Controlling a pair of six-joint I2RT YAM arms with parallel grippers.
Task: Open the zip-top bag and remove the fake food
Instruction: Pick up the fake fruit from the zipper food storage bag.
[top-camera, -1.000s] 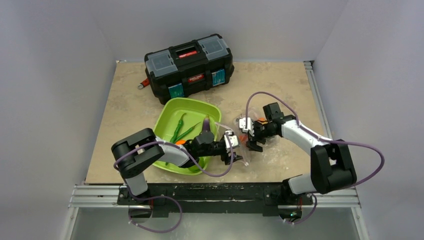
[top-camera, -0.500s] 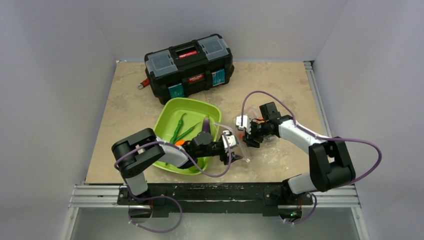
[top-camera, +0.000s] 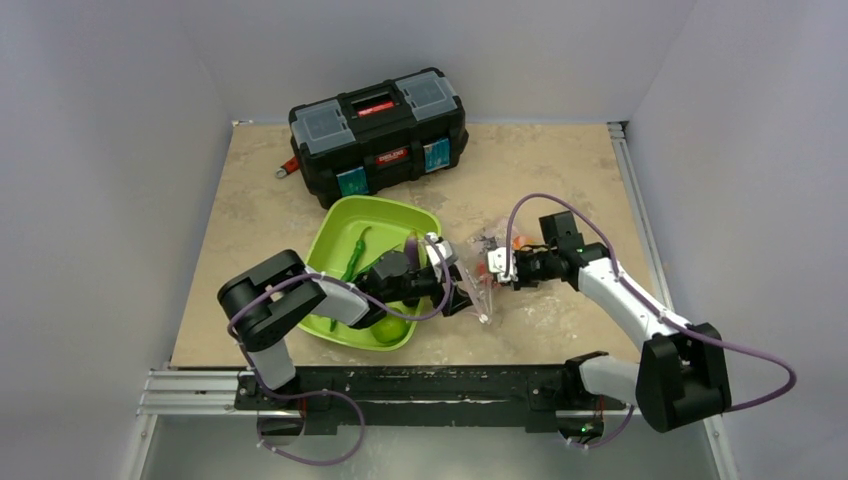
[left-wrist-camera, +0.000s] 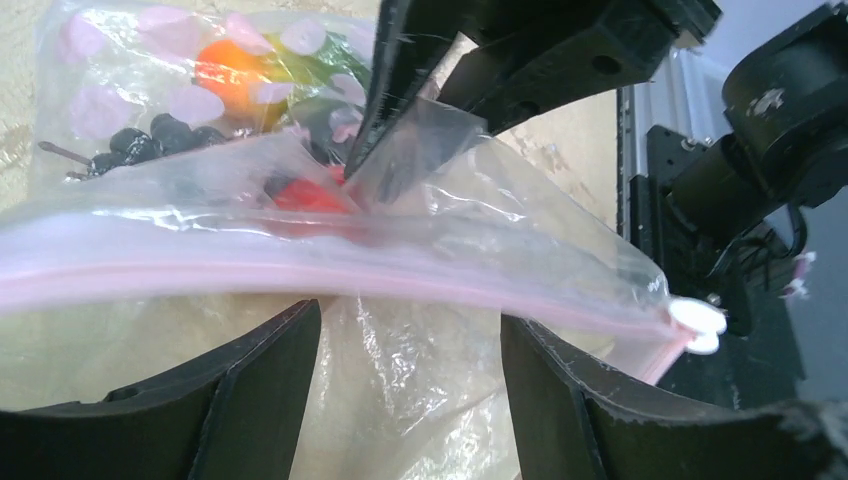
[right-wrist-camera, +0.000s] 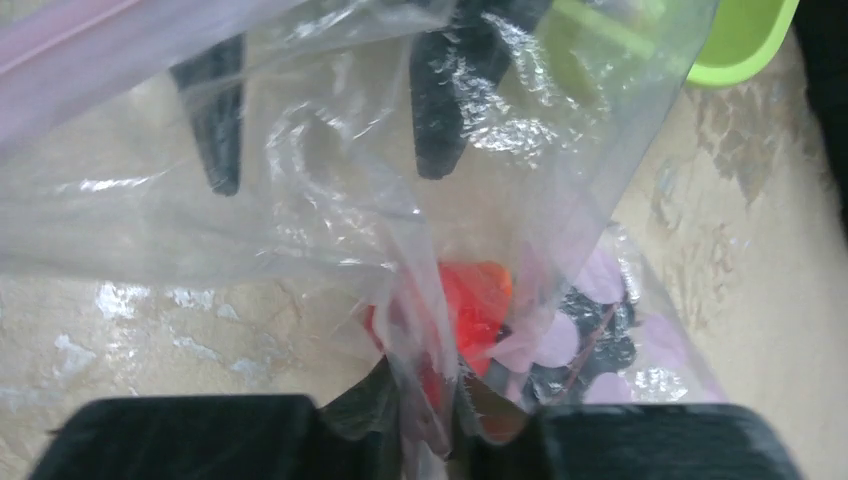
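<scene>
Your zip-top bag (top-camera: 478, 292) sits on the bench (top-camera: 560, 180) at the 3 o'clock side of the lime-green tray (top-camera: 332, 235), strung between the two grippers. Its long axis follows the pink zip strip (left-wrist-camera: 300, 270). From above, that strip runs roughly 12 to 6 o'clock, with the white slider (left-wrist-camera: 697, 322) at the 6 o'clock end. The mouth faces 9 o'clock, toward your left gripper (top-camera: 456, 288).

The film is clear and crinkled, with pale pink blotches on it. The fake food is bunched in the far part of the bag: an orange piece (left-wrist-camera: 230, 70), dark berries (left-wrist-camera: 150, 142) and a red strawberry (right-wrist-camera: 476, 298).

Your left gripper is spread wide, with bag film showing between its fingers — you cannot tell whether either finger touches it. Your right gripper (top-camera: 490, 274) reaches from 3 o'clock, its fingers pressed together on a fold of the clear film just beside the strawberry.
</scene>
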